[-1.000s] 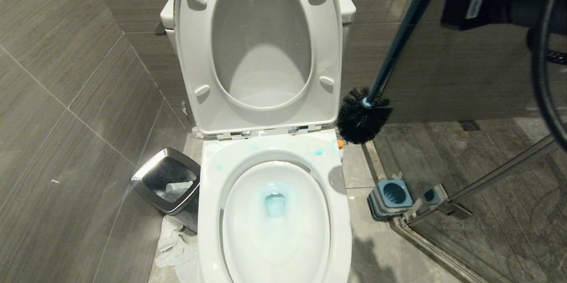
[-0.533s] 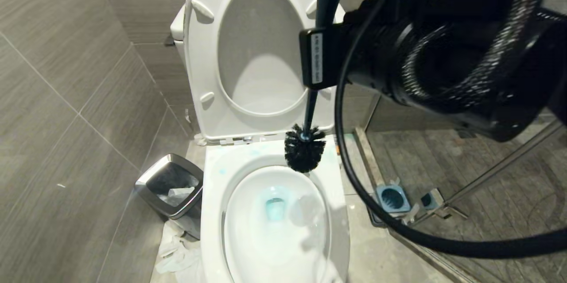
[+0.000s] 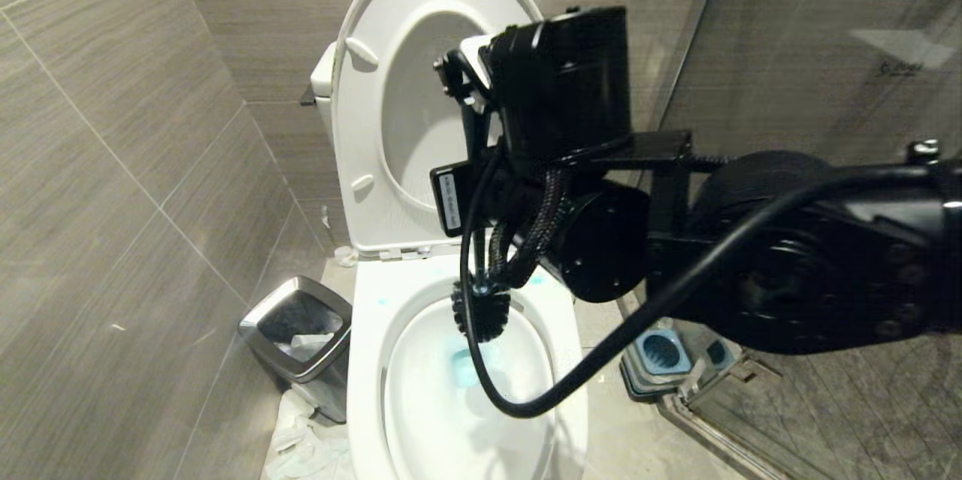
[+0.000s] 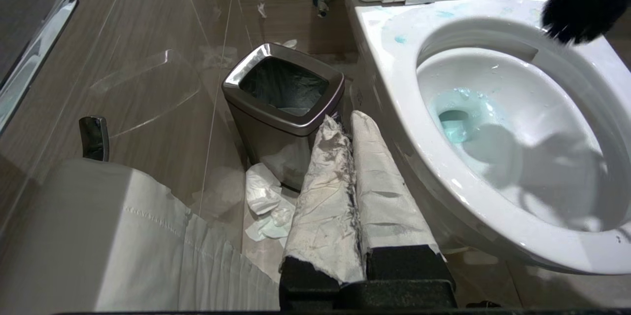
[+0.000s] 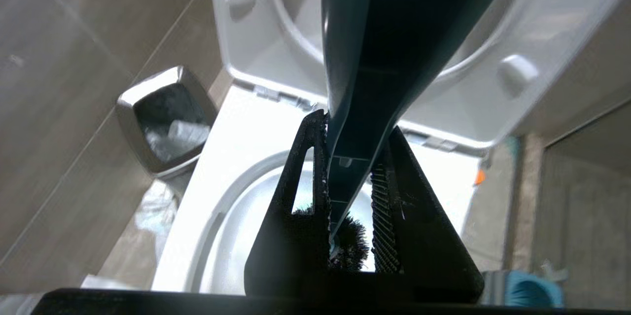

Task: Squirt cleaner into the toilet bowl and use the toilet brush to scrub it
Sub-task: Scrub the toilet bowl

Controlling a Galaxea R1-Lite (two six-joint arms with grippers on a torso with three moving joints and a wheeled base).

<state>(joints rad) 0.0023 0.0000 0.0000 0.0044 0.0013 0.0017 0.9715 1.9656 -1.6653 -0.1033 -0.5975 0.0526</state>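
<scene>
R gripper (image 5: 350, 177): both fingers clamped on toilet brush (image 5: 389, 58) handle, frame centre. Bristle head shows between fingers, lower centre, over toilet bowl (image 5: 222, 216). Seat raised, top. Steel-rimmed waste bin (image 5: 162, 122) at left. Blue holder (image 5: 532, 290) lower right.

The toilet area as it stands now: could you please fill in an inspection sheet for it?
Surface: toilet bowl open, seat up; pale blue smears on the rim.
Job's things: cleaner pooled blue in the drain; toilet brush head at the bowl's rear edge; brush holder on the floor, empty.
Clutter: crumpled tissue on the floor beside the waste bin.
Grippers: right gripper shut on the brush handle; left gripper shut, empty, low beside the bowl.
Cables: black cable loops over the bowl.
Surroundings: tiled walls, glass shower partition.
</scene>
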